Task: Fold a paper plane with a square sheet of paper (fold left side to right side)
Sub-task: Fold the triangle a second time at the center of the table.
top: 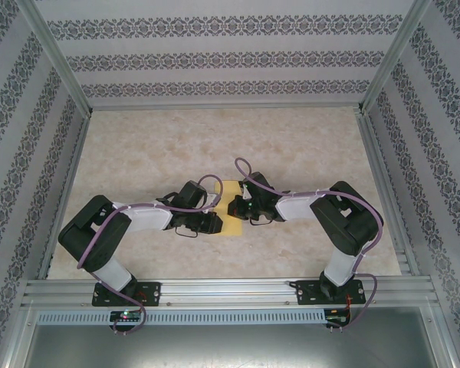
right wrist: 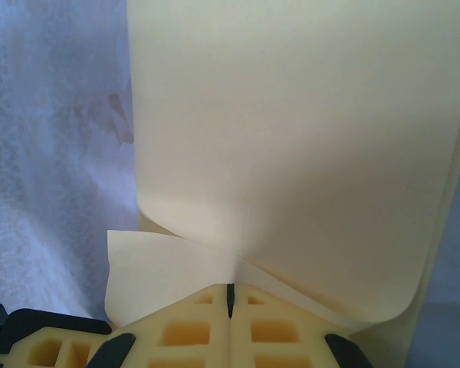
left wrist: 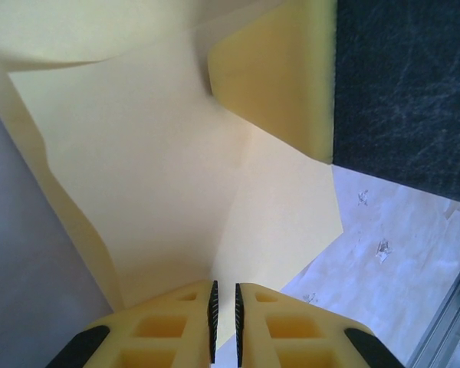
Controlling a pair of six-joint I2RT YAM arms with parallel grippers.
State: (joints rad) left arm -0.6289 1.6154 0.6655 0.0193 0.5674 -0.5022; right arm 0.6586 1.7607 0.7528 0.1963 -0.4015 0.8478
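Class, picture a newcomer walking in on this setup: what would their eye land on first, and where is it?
The yellow square sheet of paper stands out at the middle of the pale table. The left end effector and the right end effector meet over it from either side, the right one pinching it, so it curls upward. Striped patterned wallpaper surrounds the table.
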